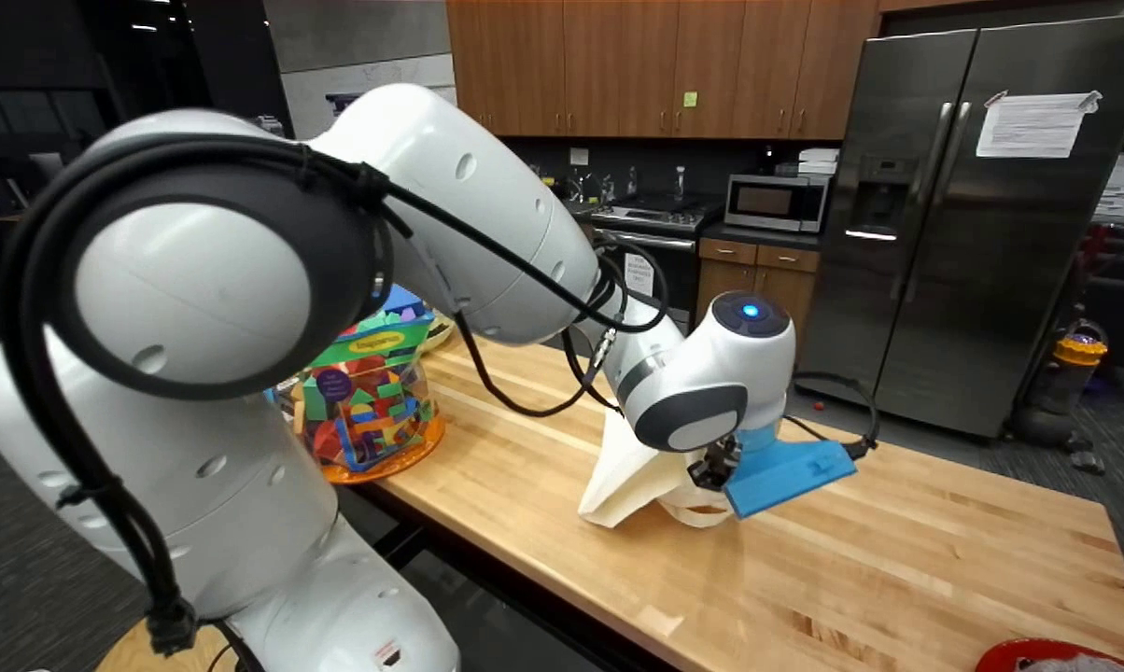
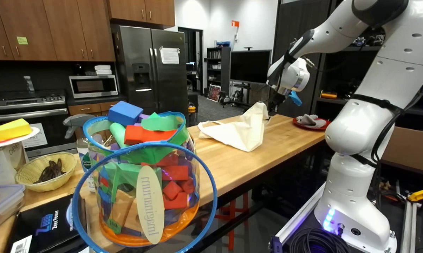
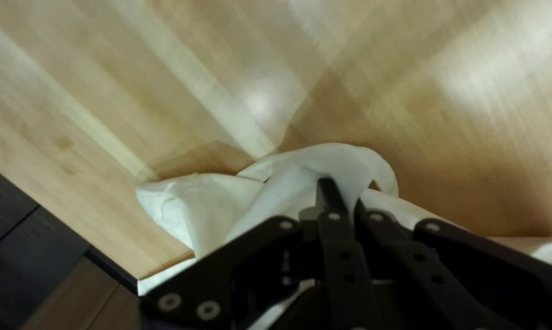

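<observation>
Black on cream: pinches a crumpled off-white cloth bag (image 2: 239,136) in a dark two-fingered gripper (image 3: 344,198) above a blond-wood tabletop (image 1: 898,541).

In an exterior view, the bag (image 2: 238,133) lies on the table (image 2: 222,172) between the tub (image 2: 150,205) and, to the right, a plate (image 2: 313,128) bearing what may be a rag (image 2: 308,121), with a basket (image 2: 44,187) left of the tub and the refrigerator (image 2: 141,52) behind the table.
</observation>
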{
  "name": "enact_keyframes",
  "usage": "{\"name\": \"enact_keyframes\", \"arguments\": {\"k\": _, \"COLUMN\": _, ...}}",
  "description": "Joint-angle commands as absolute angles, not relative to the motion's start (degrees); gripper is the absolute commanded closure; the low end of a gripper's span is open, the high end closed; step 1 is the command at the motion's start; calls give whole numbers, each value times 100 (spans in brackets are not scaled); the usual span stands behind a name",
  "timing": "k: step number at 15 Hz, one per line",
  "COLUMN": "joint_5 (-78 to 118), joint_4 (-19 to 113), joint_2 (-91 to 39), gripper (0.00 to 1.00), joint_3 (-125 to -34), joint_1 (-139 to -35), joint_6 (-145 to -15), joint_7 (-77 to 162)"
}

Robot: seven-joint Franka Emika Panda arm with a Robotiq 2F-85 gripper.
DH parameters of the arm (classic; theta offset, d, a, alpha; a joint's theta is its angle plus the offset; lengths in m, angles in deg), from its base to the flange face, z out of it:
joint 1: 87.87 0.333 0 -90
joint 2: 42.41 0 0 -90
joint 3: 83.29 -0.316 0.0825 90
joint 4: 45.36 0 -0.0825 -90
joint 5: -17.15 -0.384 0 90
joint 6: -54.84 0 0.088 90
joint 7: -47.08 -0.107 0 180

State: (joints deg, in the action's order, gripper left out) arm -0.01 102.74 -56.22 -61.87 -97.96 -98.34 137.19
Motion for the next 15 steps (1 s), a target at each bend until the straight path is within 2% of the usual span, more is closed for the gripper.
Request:
{"name": "enact_keyframes", "arguments": {"k": 1, "joint_5": -185, "joint_4": 10954, "joint_2": -6068, "gripper": 99, "joint_3": -5705, "joint_1": -9962, "joint_6": -10074, "joint_7": 13901}}
{"name": "enact_keyframes", "arguments": {"k": 6, "joint_5": 130, "joint_4": 11897, "joint_2": -6171, "gripper": 99, "joint_3": -5665, "joint_1": -10095, "joint_6": -10382, "joint_7": 14192}}
{"name": "enact_keyframes", "arguments": {"k": 7, "joint_5": -159, "joint_4": 11480, "joint_2": -5793, "gripper": 99, "joint_3": -5693, "joint_1": -9890, "joint_6": -10165, "joint_7": 14459}}
{"name": "enact_keyframes", "arguments": {"k": 15, "joint_5": 33, "joint_4": 11296, "joint_2": -6033, "gripper": 99, "joint_3": -7414, "joint_1": -8145, "joint_6": -9952, "joint_7": 13540}}
